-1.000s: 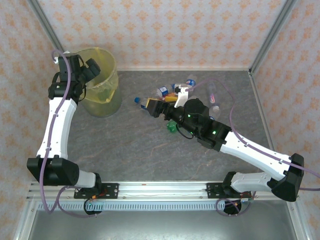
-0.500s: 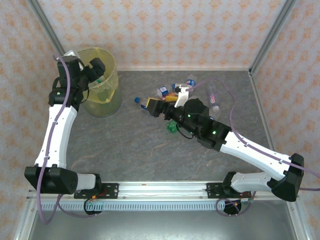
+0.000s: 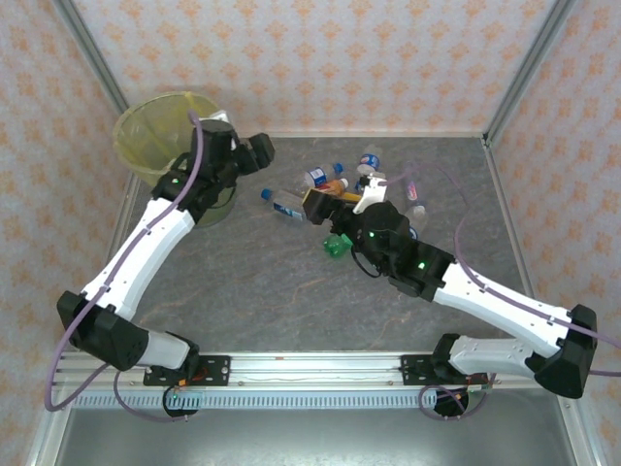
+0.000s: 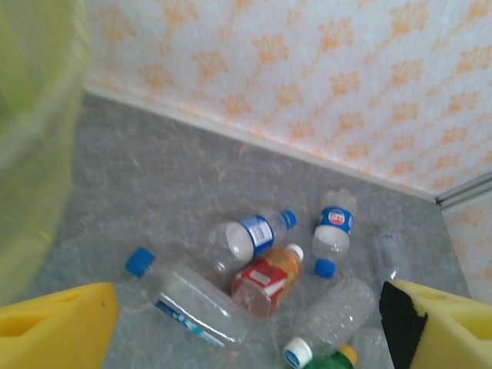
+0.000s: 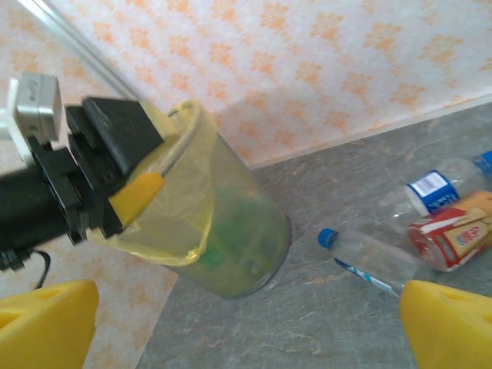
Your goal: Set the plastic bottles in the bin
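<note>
Several plastic bottles lie in a heap on the grey table (image 3: 262, 282): a clear one with a blue cap (image 4: 188, 296) (image 3: 284, 204), a blue-labelled one (image 4: 246, 238), one with a red-orange label (image 4: 265, 280) and a green one (image 3: 337, 245). The bin (image 3: 146, 121), lined with a yellow bag, stands at the back left and has green things inside (image 5: 223, 223). My left gripper (image 3: 254, 150) (image 4: 246, 327) hangs open and empty between bin and heap. My right gripper (image 3: 325, 199) (image 5: 246, 327) is open and empty over the heap's left side, facing the bin.
Patterned walls (image 3: 369, 58) with metal posts close the table at the back and on both sides. More clear bottles (image 3: 412, 184) lie at the right of the heap. Bare table stretches in front of the bin and heap.
My left arm has swung from over the bin to the right, toward the bottle heap, and its jaws have narrowed slightly. My right gripper has shifted a little to the right.
</note>
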{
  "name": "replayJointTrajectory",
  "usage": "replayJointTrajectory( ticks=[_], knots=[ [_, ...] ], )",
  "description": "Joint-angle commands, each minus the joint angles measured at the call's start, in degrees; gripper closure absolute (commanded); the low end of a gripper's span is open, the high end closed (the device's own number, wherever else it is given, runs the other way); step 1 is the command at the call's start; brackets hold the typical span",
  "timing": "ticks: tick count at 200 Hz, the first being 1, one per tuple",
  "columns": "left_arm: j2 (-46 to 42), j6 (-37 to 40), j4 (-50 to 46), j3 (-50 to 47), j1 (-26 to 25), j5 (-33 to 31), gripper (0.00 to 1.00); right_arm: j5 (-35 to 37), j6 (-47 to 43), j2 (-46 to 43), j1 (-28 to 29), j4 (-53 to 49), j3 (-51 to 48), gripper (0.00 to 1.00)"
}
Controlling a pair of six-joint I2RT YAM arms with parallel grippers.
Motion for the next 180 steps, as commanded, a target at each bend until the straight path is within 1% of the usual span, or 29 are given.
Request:
replayJointTrajectory(
  ticks=[1,15,31,45,56,74,99,123,140,180],
  knots=[
    [3.02,-6.42,1.77,-2.49,-1.62,-3.35,0.13,4.97,1.26,-2.26,0.29,-1.39,-0.41,0.0],
    [5.27,-9.06,2.85,-3.79,-3.23,-3.56,0.15,5.58,0.55,-2.68,0.29,-1.44,-0.17,0.0],
    [9.02,-12.09,2.29,-3.58,-4.83,-3.92,0.14,5.62,-0.17,-3.13,0.29,-1.35,0.1,0.0],
    [12.83,-14.38,0.68,-2.39,-5.8,-4.65,0.12,5.64,-0.6,-3.45,0.3,-1.52,0.34,0.0],
    [15.78,-16.52,-0.67,-1.39,-6.22,-5.31,0.08,5.64,-0.86,-3.74,0.3,-1.74,0.29,0.0],
    [20.27,-18.07,-1.52,-0.01,-6.27,-4.74,0.01,5.65,-0.97,-4.45,0.31,-2.22,0.04,0.0],
    [24.87,-19.89,-2.84,2.1,-6.34,-6.07,0.01,5.94,-1.04,-5.64,0.3,-2.23,-0.69,0.0],
    [28.1,-22.47,-3.42,3.42,-5.9,-6.08,0.01,6.72,-1.33,-6.46,0.29,-2.01,-1.46,0.0],
    [31.2,-23.56,-4.44,4.88,-5.25,-5.57,0.01,7.14,-1.58,-6.7,0.26,-2.04,-1.64,0.0],
    [34.94,-25.13,-4.28,6.76,-4.51,-4.31,0.01,7.95,-2.4,-7.46,0.28,-1.33,-2.78,0.0]
  ],
)
